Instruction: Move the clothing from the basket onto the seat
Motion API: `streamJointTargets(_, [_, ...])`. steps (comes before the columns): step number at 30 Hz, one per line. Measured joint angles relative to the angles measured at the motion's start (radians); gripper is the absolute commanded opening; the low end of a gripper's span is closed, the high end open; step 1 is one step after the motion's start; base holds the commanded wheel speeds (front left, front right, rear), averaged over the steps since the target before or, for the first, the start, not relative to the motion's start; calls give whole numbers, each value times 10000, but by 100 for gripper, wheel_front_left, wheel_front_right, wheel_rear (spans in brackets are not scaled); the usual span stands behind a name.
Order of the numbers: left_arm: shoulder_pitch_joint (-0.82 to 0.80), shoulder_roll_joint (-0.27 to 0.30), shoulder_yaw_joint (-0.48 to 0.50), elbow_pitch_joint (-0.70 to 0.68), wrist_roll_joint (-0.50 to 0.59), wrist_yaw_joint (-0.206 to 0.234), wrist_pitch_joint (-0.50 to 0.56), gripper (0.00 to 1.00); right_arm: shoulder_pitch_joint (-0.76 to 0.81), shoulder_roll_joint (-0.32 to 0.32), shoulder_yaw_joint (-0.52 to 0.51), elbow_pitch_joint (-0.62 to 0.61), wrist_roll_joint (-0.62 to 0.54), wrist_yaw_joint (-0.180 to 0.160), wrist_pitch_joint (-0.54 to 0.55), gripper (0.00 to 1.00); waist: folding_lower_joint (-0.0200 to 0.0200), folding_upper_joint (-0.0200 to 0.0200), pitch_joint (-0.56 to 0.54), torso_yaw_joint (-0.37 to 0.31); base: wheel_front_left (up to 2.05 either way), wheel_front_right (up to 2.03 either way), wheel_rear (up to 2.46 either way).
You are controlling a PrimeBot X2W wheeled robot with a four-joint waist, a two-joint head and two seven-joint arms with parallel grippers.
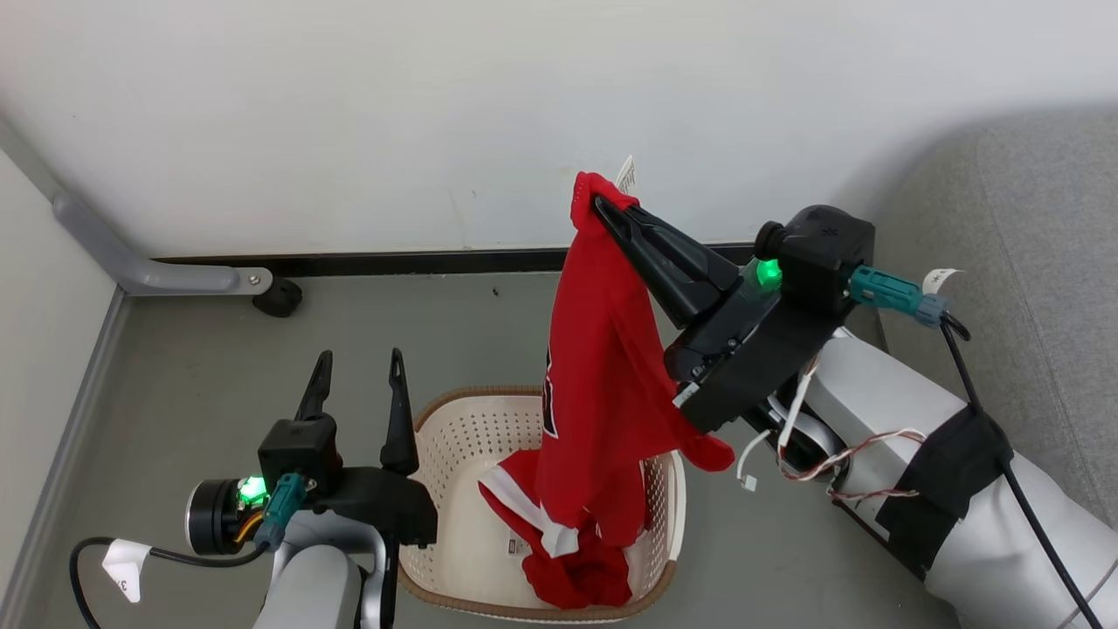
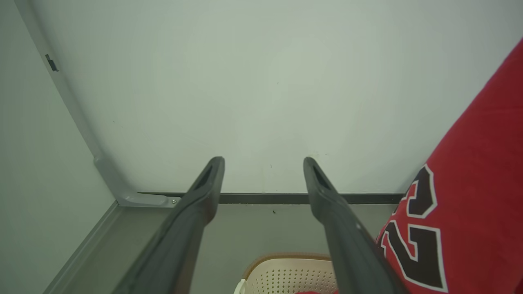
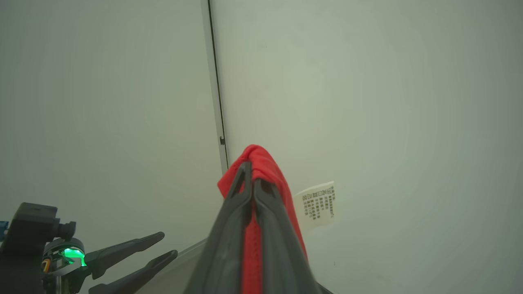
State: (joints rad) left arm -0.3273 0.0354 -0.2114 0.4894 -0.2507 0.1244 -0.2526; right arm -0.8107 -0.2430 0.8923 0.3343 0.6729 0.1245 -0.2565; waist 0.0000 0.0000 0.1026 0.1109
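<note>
One garment of the clothing [image 1: 603, 367] hangs from your right fingers [image 1: 664, 253], clamped on its top fold to draw it out of the basket [image 1: 463, 437], its tail trailing inside. Your left fingers [image 1: 400, 411] stand wide, empty. The seat [image 1: 1031, 218] lies rightward.

Soft red cloth clothing [image 1: 603, 349]; perforated matt plastic basket [image 1: 463, 437]; grey woven-fabric seat [image 1: 1031, 262].

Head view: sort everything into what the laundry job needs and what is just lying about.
Job: red garment held by the right gripper, fingers shut; more red clothing in the basket; grey sofa; open left gripper.
Lying about: grey rail bracket; black foot beside it.
</note>
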Motion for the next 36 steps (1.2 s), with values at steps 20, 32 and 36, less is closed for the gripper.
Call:
streamJointTargets(20, [353, 27, -895, -1041, 52, -12, 0, 100, -523, -305, -493, 297, -4, 0, -2, 0, 0, 0, -347, -951, 0, 0, 0])
streamJointTargets(32, [271, 36, -1758, -1628, -121, -12, 0, 100, -1214, -917, -784, 251, -59, 0, -2, 0, 0, 0, -97, -2331, 0, 0, 0])
streamJointTargets(36, [105, 36, -2073, -1659, -186, -12, 0, 100, -1471, -1085, -790, 286, -59, 0, -2, 0, 0, 0, 52, -2851, 0, 0, 0])
